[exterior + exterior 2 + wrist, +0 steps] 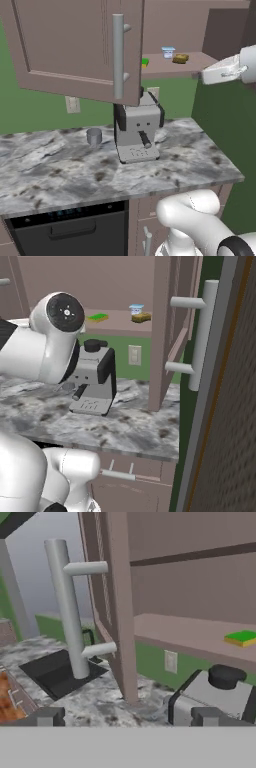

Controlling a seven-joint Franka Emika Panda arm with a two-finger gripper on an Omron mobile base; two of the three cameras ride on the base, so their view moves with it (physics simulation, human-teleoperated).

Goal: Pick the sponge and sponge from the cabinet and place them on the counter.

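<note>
Marble counter [75,170] runs under the open cabinet [70,45], coffee machine [137,130] parked right below the shelf and a little grey cup [94,136] beside it. So yeah, my claw [127,716] is spread as wide as it goes, holding nothing — the two dark tips sit far apart at the bottom of my hand view, with the machine's black knob [226,676] just past them. Both doors are swung out, which is why the long grey bar handle [67,607] hangs in front of me — that leaves the shelf reachable. The green sponge [241,637] lies flat near the shelf's front edge, and the tan sponge [141,317] sits further along, just beside a small white cup with a blue rim [135,308]. Neither is on the counter yet. My guess is the green one goes first since it's nearest the edge, and I'd come in level over the coffee machine so I don't clip it or the door.
</note>
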